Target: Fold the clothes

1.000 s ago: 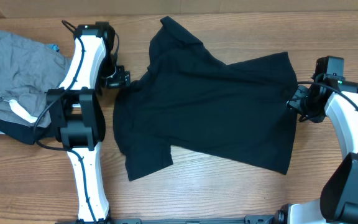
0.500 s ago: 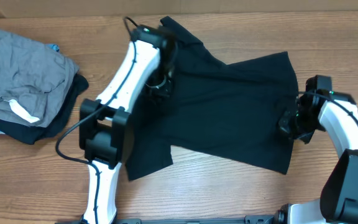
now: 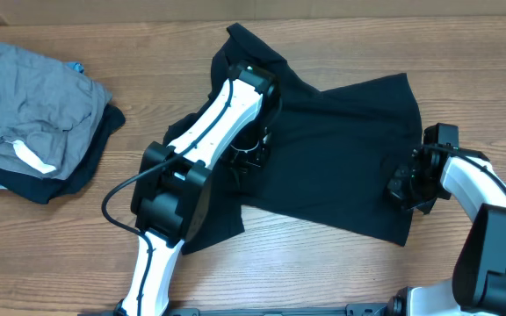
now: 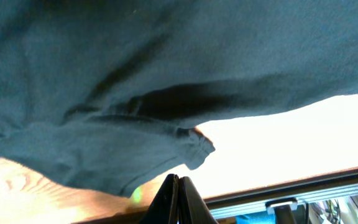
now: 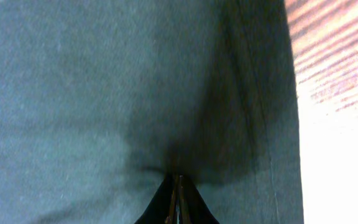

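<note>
Left gripper (image 4: 176,185) is shut and empty above the shirt; right gripper (image 5: 176,186), jaws together, pinches it; so thin a bite of soft cloth may slip or bunch, spoiling the fold

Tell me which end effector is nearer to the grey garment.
Left. The left end effector is at the middle of the black T-shirt, to the right of the grey garment. The right end effector is at the T-shirt's far edge, farther still.
</note>
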### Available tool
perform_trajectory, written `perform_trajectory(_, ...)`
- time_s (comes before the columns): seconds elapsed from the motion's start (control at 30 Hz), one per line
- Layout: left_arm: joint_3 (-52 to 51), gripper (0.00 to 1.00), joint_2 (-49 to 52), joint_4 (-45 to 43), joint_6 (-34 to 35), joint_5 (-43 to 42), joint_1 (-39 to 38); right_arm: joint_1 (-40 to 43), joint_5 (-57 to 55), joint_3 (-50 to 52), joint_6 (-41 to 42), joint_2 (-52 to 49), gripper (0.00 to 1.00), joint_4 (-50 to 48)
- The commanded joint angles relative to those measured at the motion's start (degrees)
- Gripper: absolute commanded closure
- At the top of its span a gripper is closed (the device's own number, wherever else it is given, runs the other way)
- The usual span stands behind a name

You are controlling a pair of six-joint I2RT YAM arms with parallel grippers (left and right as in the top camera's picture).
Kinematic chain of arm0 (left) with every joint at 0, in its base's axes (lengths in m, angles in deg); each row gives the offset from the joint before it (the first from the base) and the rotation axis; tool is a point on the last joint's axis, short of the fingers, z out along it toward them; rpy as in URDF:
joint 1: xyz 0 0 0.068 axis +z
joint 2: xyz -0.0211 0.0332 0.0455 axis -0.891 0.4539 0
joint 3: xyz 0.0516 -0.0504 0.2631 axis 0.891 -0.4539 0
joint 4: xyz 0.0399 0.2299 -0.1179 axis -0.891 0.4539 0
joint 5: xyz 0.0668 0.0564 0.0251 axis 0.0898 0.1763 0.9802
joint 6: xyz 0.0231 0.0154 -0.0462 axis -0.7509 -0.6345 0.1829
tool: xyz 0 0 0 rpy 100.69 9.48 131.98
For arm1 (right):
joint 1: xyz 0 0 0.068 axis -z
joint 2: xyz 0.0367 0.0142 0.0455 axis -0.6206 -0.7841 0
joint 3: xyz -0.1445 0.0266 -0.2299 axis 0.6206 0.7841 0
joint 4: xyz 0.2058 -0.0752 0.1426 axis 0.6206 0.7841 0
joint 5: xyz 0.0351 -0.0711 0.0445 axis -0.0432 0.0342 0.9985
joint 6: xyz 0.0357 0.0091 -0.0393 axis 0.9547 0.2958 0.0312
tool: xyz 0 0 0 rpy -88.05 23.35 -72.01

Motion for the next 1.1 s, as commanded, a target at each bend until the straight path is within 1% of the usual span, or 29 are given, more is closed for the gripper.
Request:
perform_trajectory(0.0,-2.73,0.96,-0.9,-0.5,-1.09,-0.24,-1.09,-0.09,-4.74,0.31,0.48,-3.45,0.96,-1.01)
perform_trajectory(0.1,-7.48,0.96,-0.9,-2.34,-0.85,-0.42,-1.95,1.51,-6.27,0.31,1.81,-6.29,0.96,-2.69)
perform_trajectory(0.2,-10.4,0.96,-0.9,-3.13,-0.83,-0.39,-2.16,3.61,-6.75,0.28,1.79,-6.93,0.96,-4.44)
perform_trajectory(0.4,-13.68,0.96,-0.9,-2.69,-0.85,-0.39,-2.36,7.37,-7.72,0.26,1.79,-6.93,0.96,-6.82)
perform_trajectory(0.57,-16.15,0.96,-0.9,-4.02,-0.83,-0.37,-2.78,7.45,-10.8,0.26,1.77,-6.93,0.96,-8.63)
perform_trajectory(0.83,-25.86,0.96,-0.9,-8.83,-0.39,-0.44,-3.69,7.45,-13.77,-1.29,1.07,-6.93,0.96,-10.62)
perform_trajectory(0.97,-26.23,0.96,-1.75,-9.57,-0.39,-0.44,-4.61,7.45,-13.79,-2.56,0.87,-6.93,0.96,-9.92)
perform_trajectory(1.07,-26.23,0.96,-4.63,-10.01,0.07,-0.37,-4.61,7.45,-13.77,-4.04,0.63,-6.93,0.96,-9.22)
